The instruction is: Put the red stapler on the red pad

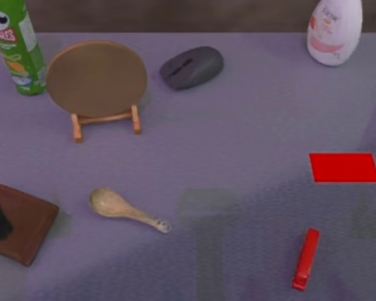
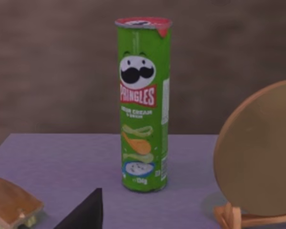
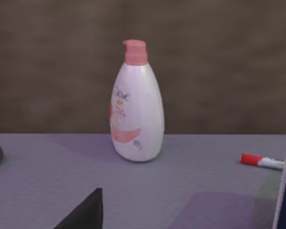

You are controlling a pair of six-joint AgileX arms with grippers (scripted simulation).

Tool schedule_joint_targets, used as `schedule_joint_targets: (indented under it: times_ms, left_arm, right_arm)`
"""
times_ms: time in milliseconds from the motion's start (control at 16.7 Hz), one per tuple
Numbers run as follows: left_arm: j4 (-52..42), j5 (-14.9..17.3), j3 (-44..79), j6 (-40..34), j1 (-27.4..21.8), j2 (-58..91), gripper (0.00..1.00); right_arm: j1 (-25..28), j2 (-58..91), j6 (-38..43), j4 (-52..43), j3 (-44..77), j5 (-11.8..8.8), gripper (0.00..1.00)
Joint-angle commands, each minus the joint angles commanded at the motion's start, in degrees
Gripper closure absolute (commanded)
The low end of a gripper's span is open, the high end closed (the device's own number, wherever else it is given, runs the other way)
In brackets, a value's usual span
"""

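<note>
We see red stapler (image 1: 306,258) lying on table (image 1: 238,125) near red pad (image 1: 344,167), apart; our grippers' jaws: can't tell.

Table (image 1: 250,119): matt purple covering with a fine, cloth-like weave. Red stapler (image 1: 306,258): smooth, plastic-looking, slight sheen. Red pad (image 1: 344,167): flat, matt, unmarked. Round board (image 1: 96,78) on its stand: wood, satin finish. Mouse (image 1: 191,66): matt grey plastic. Lotion bottle (image 3: 136,112): glossy white plastic. Chip can (image 2: 143,105): printed, semi-gloss. Spoon (image 1: 126,209): plain light wood, matt.
</note>
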Motion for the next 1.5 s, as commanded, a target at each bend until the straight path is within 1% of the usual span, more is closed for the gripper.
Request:
schedule_joint_targets:
  times_ms: [180,420,600,1140,1320,1500]
  left_arm:
    - [0.0,0.0,0.0,0.0,0.0,0.0,0.0]
    - [0.0,0.0,0.0,0.0,0.0,0.0,0.0]
    - [0.0,0.0,0.0,0.0,0.0,0.0,0.0]
    - [0.0,0.0,0.0,0.0,0.0,0.0,0.0]
    - [0.0,0.0,0.0,0.0,0.0,0.0,0.0]
    - [0.0,0.0,0.0,0.0,0.0,0.0,0.0]
  right_arm:
    - [0.33,0.63,0.51,-0.52,0.6,-0.03,0.0]
    - [4.14,9.15,6.73,-6.9,7.87,-0.14,0.0]
    - [8.71,21.92,14.5,-15.08,16.78,-0.07,0.0]
    - [24.85,70.57,41.31,-44.41,46.7,-0.21,0.0]
    - [29.24,82.21,48.48,-51.98,55.03,-0.29,0.0]
    - [32.36,90.66,53.58,-57.14,61.22,-0.27,0.0]
